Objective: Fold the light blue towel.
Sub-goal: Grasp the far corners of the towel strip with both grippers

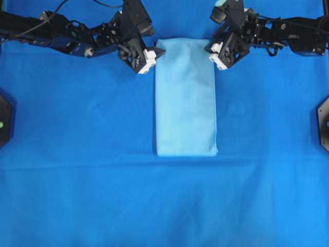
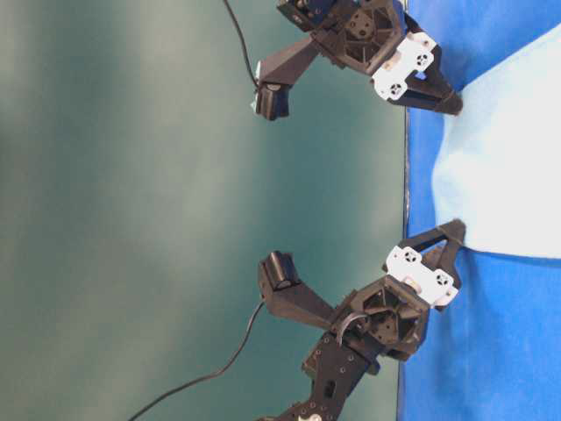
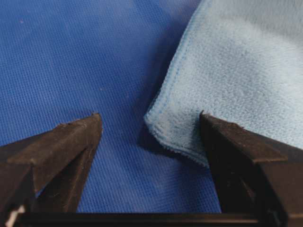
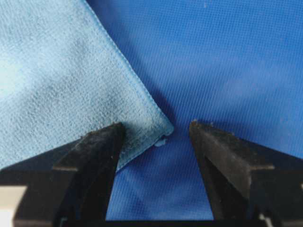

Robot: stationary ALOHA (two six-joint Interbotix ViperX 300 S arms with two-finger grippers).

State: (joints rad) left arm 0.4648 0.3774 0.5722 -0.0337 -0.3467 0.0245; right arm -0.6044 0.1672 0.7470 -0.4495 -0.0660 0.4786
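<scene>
The light blue towel [image 1: 185,98] lies folded into a tall narrow rectangle on the deep blue sheet [image 1: 77,154]. My left gripper [image 1: 157,53] is open at the towel's far left corner; in the left wrist view the corner [image 3: 163,125] sits between the two fingers, one finger [image 3: 71,142] on the sheet, the other over the cloth. My right gripper [image 1: 215,50] is open at the far right corner; in the right wrist view that corner [image 4: 158,124] lies between the fingers [image 4: 227,151]. The towel also shows in the table-level view [image 2: 508,158].
The royal-blue sheet covers the whole table. Black mounts sit at the left edge [image 1: 4,121] and right edge [image 1: 324,121]. Both arms stretch along the far side, with cables behind them.
</scene>
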